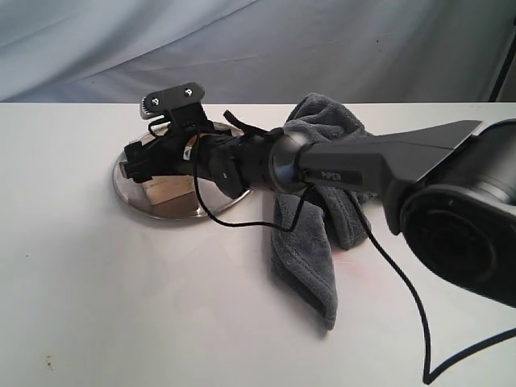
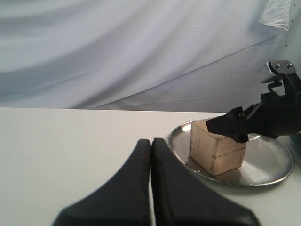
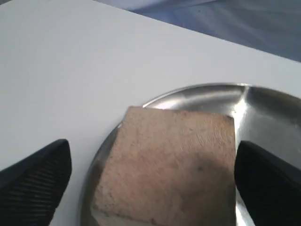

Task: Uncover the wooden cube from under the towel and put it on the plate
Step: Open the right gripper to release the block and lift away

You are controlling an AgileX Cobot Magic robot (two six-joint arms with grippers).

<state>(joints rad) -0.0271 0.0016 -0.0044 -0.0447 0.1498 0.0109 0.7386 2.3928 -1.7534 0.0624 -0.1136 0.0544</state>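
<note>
One wooden cube [image 2: 216,150], down flat on the one shiny stainless-steel plate [image 2: 275,165], off-centre and close to the plate's rim, seam lines showing along its sides. Fully uncovered, nothing draped over it. Two grippers in play. Right gripper [image 3: 153,174] directly over the plate, spread wide, one black finger to either side of the cube's top; contact with the wood impossible to call from these angles. Left gripper [image 2: 150,141] well off the plate, pointed toward it, its two fingers pressed tight together with nothing between them. One dark grey towel [image 1: 310,250] in a crumpled heap beside the plate, lying under the right arm, clear of the cube. One black cable [image 1: 403,290] looping from the right arm down over the towel and away from the plate across the white table [image 1: 121,306]. Pale blue cloth backdrop [image 1: 242,40] hanging beyond the plate.
</note>
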